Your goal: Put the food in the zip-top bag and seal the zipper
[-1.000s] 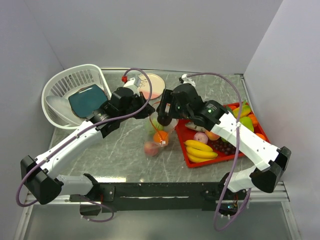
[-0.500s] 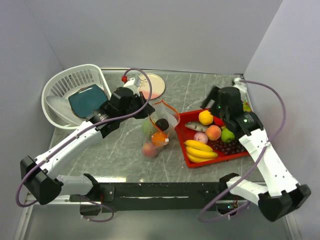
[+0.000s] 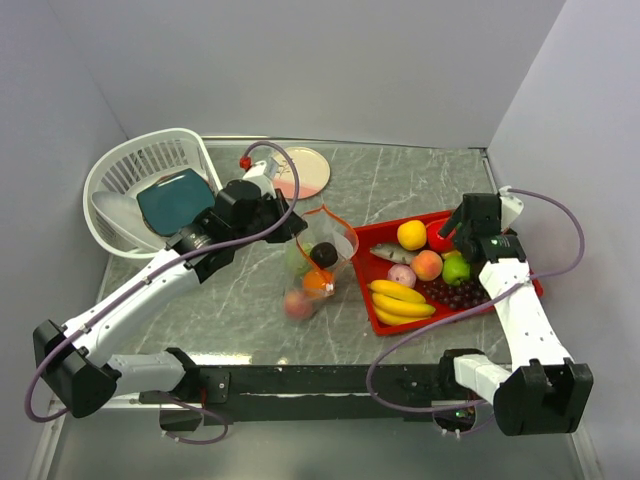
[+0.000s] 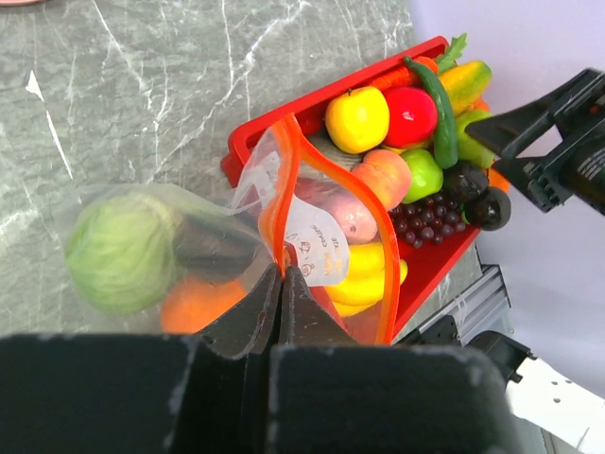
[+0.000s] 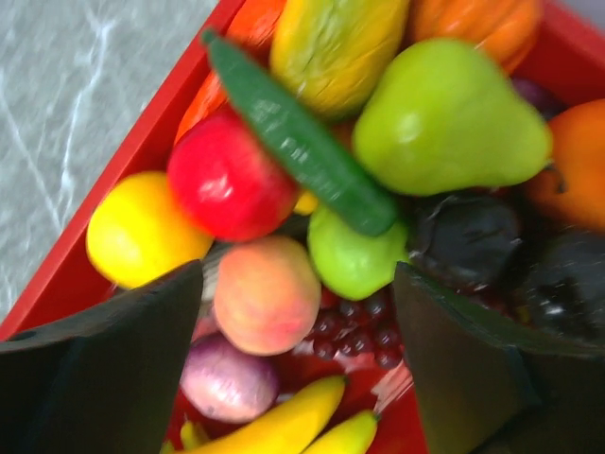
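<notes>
At table centre, L gripper (image 4: 281,274) pinches orange-red zipper strip (image 4: 269,213) of clear floppy plastic zip-top bag (image 4: 312,241), some glossy toy food (image 4: 123,251) inside; R gripper (image 5: 298,274) hangs spread wide over red rectangular tray (image 5: 118,180) w/ more fruit.

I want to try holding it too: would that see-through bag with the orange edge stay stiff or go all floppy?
Probably floppy: the zip-top bag wrinkles and its zipper bends in a curve where the left gripper pinches it. It likely sags at the bottom, since food already lies inside. The glossy plastic may be slippery.
</notes>
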Controlling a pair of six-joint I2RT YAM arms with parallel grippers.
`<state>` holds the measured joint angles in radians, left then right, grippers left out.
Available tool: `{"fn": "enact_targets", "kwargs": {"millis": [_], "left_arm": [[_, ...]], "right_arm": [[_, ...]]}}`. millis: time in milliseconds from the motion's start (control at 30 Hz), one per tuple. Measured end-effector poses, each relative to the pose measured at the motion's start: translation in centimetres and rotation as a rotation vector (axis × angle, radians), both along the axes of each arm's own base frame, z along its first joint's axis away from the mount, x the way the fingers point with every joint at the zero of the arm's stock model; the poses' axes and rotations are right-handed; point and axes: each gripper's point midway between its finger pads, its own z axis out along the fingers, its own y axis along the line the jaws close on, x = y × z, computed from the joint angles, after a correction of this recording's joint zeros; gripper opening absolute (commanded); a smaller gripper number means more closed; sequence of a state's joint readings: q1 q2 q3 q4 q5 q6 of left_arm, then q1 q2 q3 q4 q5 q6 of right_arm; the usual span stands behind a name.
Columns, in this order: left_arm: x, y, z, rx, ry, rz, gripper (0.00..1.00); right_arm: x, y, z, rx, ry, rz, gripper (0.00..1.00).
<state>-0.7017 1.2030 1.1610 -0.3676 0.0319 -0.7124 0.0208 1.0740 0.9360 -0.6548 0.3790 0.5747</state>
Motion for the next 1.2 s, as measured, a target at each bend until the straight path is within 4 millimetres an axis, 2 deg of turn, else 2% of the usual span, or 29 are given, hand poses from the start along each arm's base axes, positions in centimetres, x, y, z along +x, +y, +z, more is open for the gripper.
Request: {"fn": "enact_targets", "kwargs": {"millis": [33,200,333,600,733,967,1067,1200], "left_arm": [[-0.1,0.0,-0.1,0.002,0.001,-0.003,0.01],[-0.3,0.1,-0.2,0.008,-0.009,-0.015,0.01],[-0.5,0.2,-0.3,0.01,-0.01,-0.023,0.01],[-0.8,0.2,-0.3,0.013,-0.017,-0.044,0.01],[-0.9,0.3,-0.4,0.009,-0.017,-0.052,0.01],[-1.0,0.6,-0.7,0.005,-0.017,-0.055,0.01],[-0.9,0.6,-0.7,0.001,-0.015,-0.059,0.01],[-0.8,0.7,-0.9,-0.001,-0.012,-0.058,0.01]], "right_arm": [[0.0,-0.4,0.1,-0.004,-0.004,-0.015,1.0],[-0.3,-3.7,0.3,-0.032,-0.004,-0.139,1.0],[0.1,-5.5,0.4,-0.023,-0.003,-0.212,1.0],[0.7,-8.3,-1.9,0.021,0.039,-0.295,1.0],[1.2,-8.9,-2.1,0.044,0.026,-0.302,1.0],[2.3,-8.7,-2.4,0.064,-0.017,-0.28,0.98],[2.2,-8.6,-3.3,0.068,-0.003,-0.278,0.93],[2.3,-8.7,-3.4,0.065,-0.009,-0.277,0.87]]}}
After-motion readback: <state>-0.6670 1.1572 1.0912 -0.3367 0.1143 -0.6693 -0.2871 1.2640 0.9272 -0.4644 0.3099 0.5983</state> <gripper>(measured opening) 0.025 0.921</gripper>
